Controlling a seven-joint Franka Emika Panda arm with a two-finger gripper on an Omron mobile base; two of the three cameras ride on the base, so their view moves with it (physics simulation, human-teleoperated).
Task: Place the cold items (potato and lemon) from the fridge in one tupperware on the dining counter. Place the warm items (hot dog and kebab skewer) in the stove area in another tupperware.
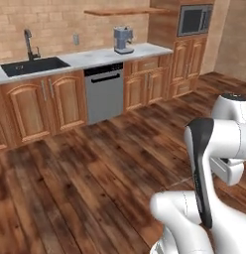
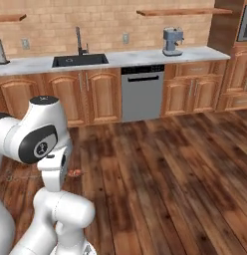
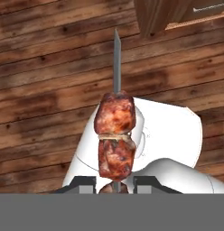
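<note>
The tool [image 3: 114,181] pinches the kebab skewer [image 3: 115,135], its metal tip pointing straight away from the fingers. Wooden floor [image 3: 41,67] lies beyond it.

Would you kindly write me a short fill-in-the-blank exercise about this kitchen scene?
1. The hand is shut on a kebab ____.
2. The coffee machine stands on the ____.
3. The dishwasher sits below the counter, right of the ____.
4. The floor is made of ____.

Missing words: skewer; counter; sink; wood
</note>
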